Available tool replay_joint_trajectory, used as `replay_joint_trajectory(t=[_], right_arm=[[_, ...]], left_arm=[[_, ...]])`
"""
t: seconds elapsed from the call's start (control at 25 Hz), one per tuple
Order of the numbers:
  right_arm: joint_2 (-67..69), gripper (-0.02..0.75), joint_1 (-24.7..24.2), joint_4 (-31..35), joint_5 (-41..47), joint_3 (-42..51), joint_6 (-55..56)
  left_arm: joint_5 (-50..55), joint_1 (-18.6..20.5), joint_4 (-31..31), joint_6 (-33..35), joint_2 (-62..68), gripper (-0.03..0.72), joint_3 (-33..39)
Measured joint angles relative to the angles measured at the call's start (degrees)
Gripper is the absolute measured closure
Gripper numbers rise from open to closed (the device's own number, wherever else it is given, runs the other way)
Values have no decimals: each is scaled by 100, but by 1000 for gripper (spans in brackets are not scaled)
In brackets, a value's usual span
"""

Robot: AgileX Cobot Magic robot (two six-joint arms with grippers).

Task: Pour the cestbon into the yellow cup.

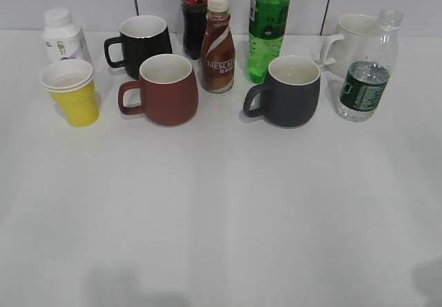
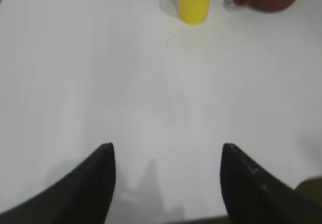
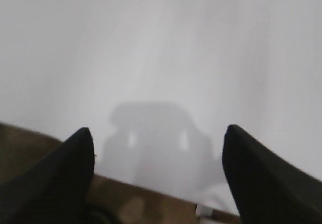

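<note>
Readable on the brown bottle (image 1: 218,45): "NESCAFE" in white on its label, cream cap on top. Red label on the dark cola bottle (image 1: 195,7) at the back, lettering too small to read. Faint purple print on the white bottle (image 1: 63,36) at far left, also unreadable. White marks on the dark green label of the cestbon (image 1: 369,72) — not legible.

Neither arm visible from the exterior camera. Left end effector (image 2: 166,156) well up over the bare white desk (image 1: 221,210), two dark fingers (image 2: 83,194) spread wide apart with nothing between them, pointed toward the yellow cup (image 2: 195,1) well ahead. Right end effector (image 3: 158,141) likewise spread wide and empty, hovering over the desk near its front edge, own shadow cast on the surface ahead.

Cestbon upright at far right of the row, clear and ribbed, uncapped, just in front of the white mug (image 1: 349,39) and near the dark grey mug (image 1: 291,92). Water level hard to judge through the label.

Yellow cup (image 1: 71,92) upright at far left — tapered, white rim and inside, a doubled rim suggesting two nested. Just in front of the white bottle, beside the maroon mug (image 1: 164,90). Black mug (image 1: 143,41) behind, green soda bottle (image 1: 268,24) standing tall in the back row.
</note>
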Motion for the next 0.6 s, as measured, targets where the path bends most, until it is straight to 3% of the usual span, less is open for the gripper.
replay_joint_trajectory(t=[0.6], right_arm=[[-583, 146, 0, -58, -25, 29, -2]], left_arm=[[-256, 0, -100, 92, 5, 193, 99]])
